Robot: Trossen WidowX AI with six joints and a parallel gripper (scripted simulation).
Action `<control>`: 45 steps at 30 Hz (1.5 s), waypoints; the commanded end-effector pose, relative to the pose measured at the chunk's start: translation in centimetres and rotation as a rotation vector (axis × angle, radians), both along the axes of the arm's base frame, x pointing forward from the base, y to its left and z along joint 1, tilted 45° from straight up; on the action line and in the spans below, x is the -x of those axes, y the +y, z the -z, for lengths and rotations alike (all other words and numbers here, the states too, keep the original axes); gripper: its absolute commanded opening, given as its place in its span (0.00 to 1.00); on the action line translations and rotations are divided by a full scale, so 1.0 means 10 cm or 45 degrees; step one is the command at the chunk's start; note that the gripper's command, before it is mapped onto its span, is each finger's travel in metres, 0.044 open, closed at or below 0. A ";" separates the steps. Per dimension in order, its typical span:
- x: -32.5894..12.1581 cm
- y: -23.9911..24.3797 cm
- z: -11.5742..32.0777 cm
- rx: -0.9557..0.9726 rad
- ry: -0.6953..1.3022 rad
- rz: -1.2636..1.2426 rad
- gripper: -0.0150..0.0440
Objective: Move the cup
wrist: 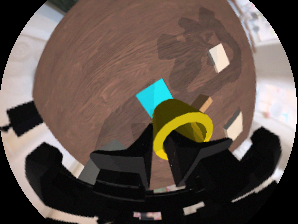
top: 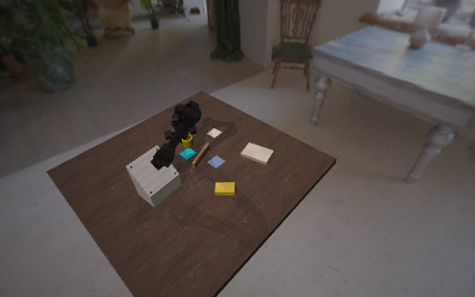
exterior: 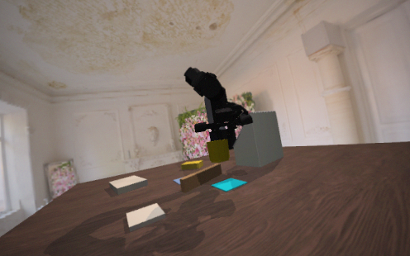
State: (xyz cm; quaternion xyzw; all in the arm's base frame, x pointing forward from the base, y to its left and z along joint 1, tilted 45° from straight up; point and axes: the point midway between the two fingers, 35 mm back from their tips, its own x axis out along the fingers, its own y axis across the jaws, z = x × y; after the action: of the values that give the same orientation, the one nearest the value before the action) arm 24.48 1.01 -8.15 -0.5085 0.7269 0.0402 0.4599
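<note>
gripper (wrist: 174,144) is pinching the yellow cup (exterior: 218,150) by its rim, hanging it upright off the table (exterior: 331,198), just above the cyan pad (exterior: 229,184), beside the wooden bar (exterior: 201,177). marbles can't be seen.

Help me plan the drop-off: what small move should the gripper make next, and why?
Probably lower the cup onto the cyan pad, keeping it upright. The gripper holds it in the air, over the pad.
</note>
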 end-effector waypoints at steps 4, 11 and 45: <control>0.02 0.10 0.12 -0.004 -0.005 0.004 0.25; 0.03 0.08 0.17 -0.003 -0.005 0.004 0.25; 0.06 -0.28 0.57 0.000 -0.005 0.004 0.25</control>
State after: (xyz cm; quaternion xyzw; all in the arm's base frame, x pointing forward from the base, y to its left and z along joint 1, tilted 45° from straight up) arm 24.50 -1.35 -13.41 -0.5046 0.7232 0.0364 0.4701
